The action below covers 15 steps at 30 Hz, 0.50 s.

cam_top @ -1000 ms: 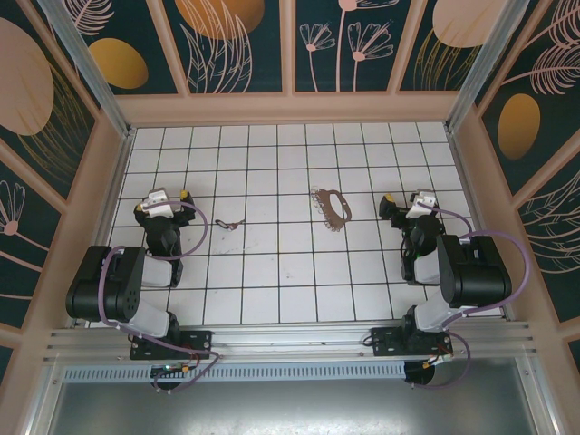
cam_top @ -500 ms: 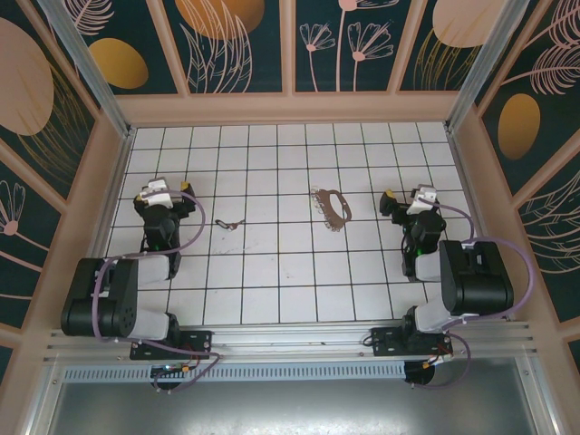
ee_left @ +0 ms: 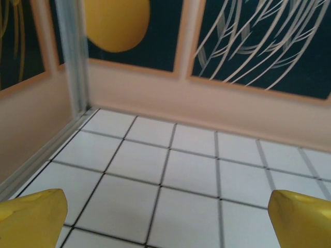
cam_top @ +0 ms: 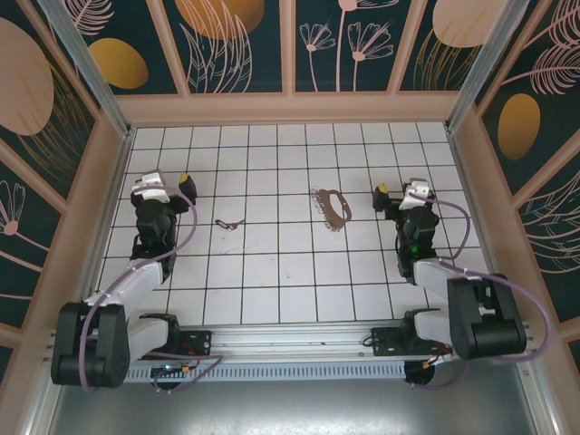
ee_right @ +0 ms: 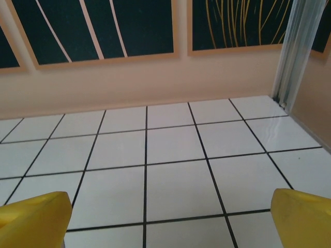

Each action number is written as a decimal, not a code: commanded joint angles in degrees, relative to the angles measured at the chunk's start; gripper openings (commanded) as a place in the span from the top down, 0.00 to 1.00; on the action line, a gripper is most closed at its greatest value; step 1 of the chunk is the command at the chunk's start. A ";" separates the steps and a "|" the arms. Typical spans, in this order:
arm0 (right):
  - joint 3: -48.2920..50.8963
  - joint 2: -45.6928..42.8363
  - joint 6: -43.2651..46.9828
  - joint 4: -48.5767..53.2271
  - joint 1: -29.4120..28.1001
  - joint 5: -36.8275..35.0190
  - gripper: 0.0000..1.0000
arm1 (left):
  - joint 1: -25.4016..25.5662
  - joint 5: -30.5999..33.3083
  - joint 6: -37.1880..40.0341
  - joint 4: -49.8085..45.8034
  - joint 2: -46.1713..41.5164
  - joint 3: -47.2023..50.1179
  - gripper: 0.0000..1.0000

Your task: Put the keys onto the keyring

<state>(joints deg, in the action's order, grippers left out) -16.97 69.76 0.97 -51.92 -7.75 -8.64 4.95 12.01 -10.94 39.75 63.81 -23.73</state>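
Both arms have stretched forward. The left gripper [cam_top: 164,184] and right gripper [cam_top: 404,192] flank the keyring [cam_top: 333,207], jaws wide and empty. The keys [cam_top: 228,224] lie untouched, so nothing is started.

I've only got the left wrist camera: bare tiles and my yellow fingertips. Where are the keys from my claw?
Observer: The keys lie on the tiled floor, to the right of the left claw and slightly nearer the arm bases.
Operator: And the keyring?
Observer: The keyring lies further right, apart from the keys, between them and the open right claw.
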 commanded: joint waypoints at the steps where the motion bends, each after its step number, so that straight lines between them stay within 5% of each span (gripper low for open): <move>1: -4.89 -4.61 -4.44 12.43 -1.53 -3.90 0.01 | 1.80 -5.32 -4.46 -7.02 -3.34 -3.68 0.01; 8: -11.04 -8.81 -12.75 29.51 -3.49 2.28 0.01 | 3.57 -21.22 -14.55 -23.29 -3.52 -12.28 0.01; 15: -13.63 -9.14 -14.98 39.29 -9.48 3.56 0.01 | 8.09 -31.59 -17.06 -27.36 -7.08 -14.52 0.01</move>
<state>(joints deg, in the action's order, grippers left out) -28.60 61.54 -11.18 -19.38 -15.33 -6.17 11.75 -12.62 -25.17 16.56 58.67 -35.81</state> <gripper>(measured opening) 0.989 0.987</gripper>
